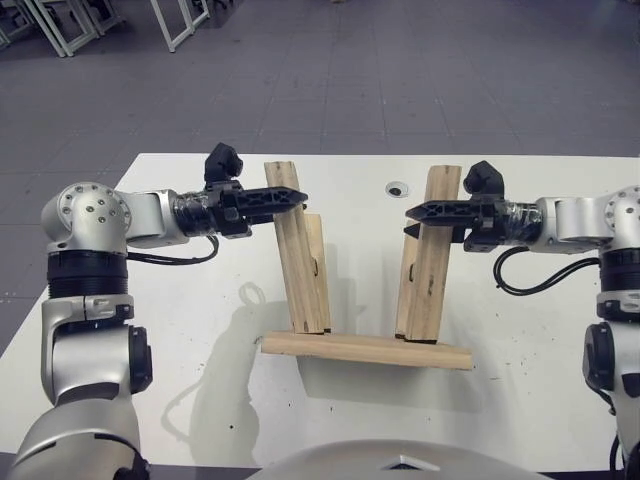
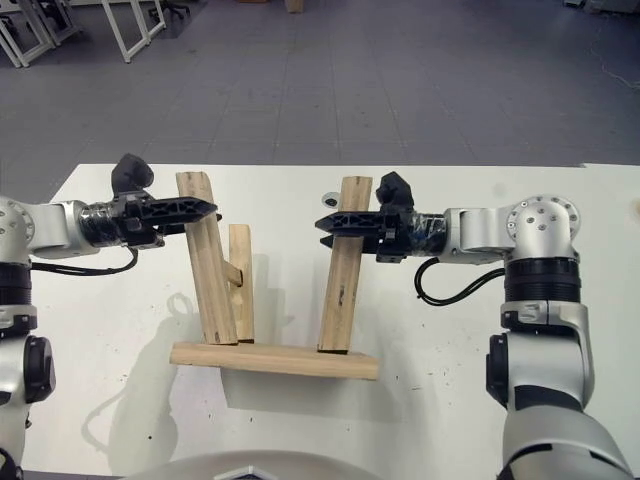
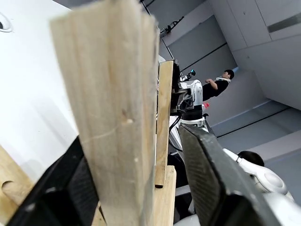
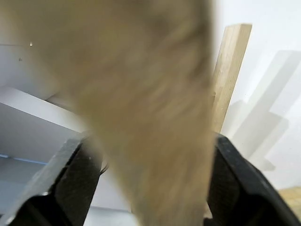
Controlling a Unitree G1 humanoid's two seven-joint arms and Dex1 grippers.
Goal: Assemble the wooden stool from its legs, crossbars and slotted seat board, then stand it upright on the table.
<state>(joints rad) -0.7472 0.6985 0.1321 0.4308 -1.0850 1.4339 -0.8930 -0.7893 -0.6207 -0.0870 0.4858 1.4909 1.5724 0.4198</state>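
Note:
A wooden seat board (image 1: 365, 349) stands on its long edge near the table's front. Wooden legs reach from it toward the table's back. The long left leg (image 1: 292, 250) has a shorter piece (image 1: 316, 265) close behind it. The right leg (image 1: 432, 255) is apart from them. My left gripper (image 1: 300, 197) straddles the far end of the left leg (image 3: 113, 117). It is open, with a gap between the wood and one finger (image 3: 221, 188). My right gripper (image 1: 408, 220) is at the far end of the right leg (image 4: 150, 117), opening around it.
The white table (image 1: 150, 300) has a round cable hole (image 1: 399, 187) at the back, between the two legs. Black cables (image 1: 530, 275) hang from both forearms. Grey floor and white frames (image 1: 180, 20) lie beyond the far edge.

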